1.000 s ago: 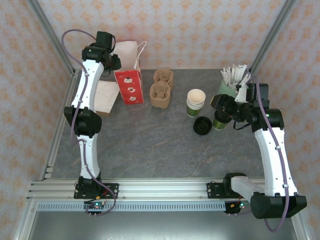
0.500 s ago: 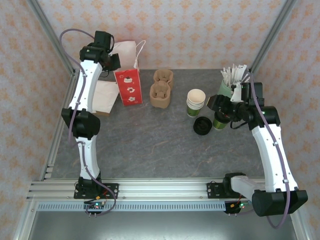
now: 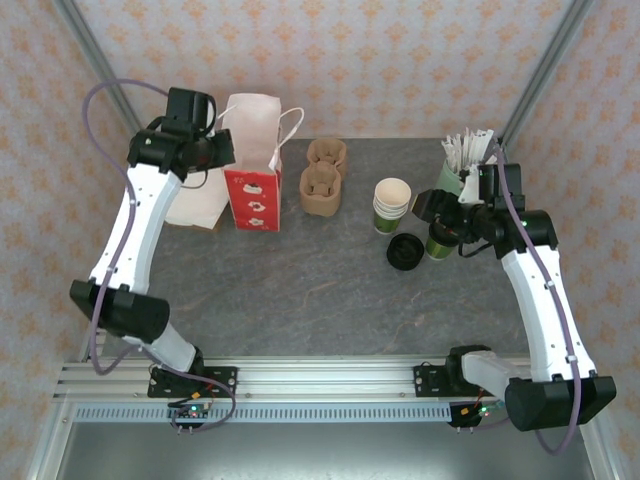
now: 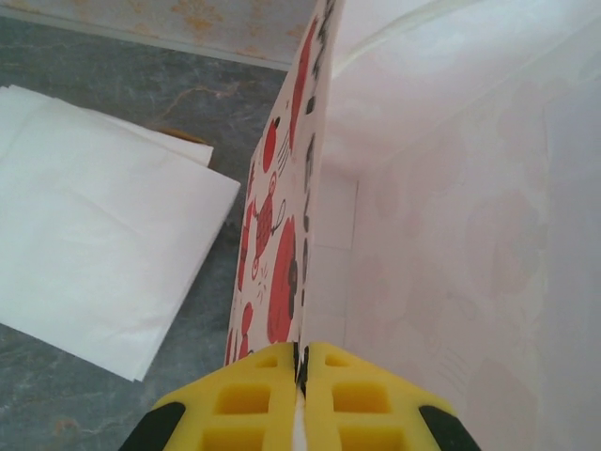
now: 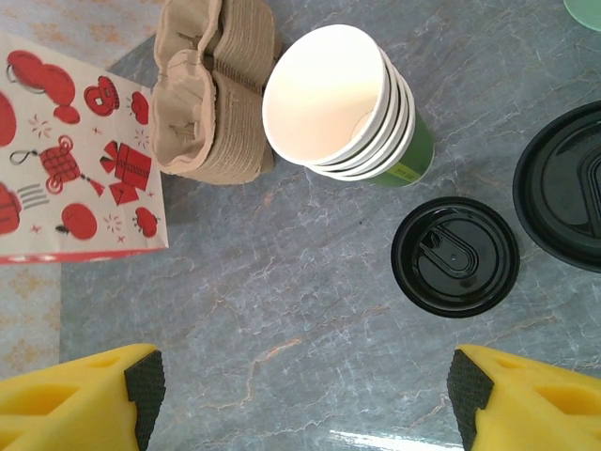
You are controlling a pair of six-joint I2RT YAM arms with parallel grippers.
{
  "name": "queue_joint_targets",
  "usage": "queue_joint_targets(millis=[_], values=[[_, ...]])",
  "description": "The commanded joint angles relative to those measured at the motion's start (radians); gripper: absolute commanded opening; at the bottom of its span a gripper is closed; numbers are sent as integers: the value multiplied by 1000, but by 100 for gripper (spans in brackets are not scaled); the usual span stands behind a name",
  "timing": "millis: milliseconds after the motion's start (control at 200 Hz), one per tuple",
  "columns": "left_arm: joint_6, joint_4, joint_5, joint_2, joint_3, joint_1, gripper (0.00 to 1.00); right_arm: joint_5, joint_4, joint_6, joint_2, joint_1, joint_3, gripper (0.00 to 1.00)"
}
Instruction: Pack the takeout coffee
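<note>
Grey marbled table (image 3: 300, 290) carries everything. Near its far left corner stands a red-and-white paper bag (image 3: 252, 175) with its mouth open. The left jaws are closed flat on the top edge of its printed wall, yellow fingertips (image 4: 249, 404) pressed together with the paper between them. Flat white paper sheets (image 4: 94, 254) lie on the table just left of the bag.

A stack of brown pulp carriers (image 3: 322, 180) sits right of the bag toward the far edge. Near it, further right, is a stack of dark green cups (image 5: 343, 103), cream inside, open and without lids. A loose black lid (image 5: 455, 256) lies flat on the table just to the near side of the stack.

Right of that lid, toward the right edge, stands a lidded green cup (image 3: 438, 243), with a pale mint cup of white sticks (image 3: 458, 170) behind it. The right jaws hang wide open and empty above the table close to the lidded green cup, their yellow fingertips (image 5: 84, 399) well apart.
</note>
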Motion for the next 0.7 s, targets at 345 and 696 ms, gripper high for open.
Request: queue_joint_targets(millis=[345, 696], values=[[-162, 141, 58, -319, -323, -97, 0, 104, 9, -7, 45, 8, 82, 81], [-222, 166, 99, -430, -471, -169, 0, 111, 10, 10, 46, 7, 82, 81]])
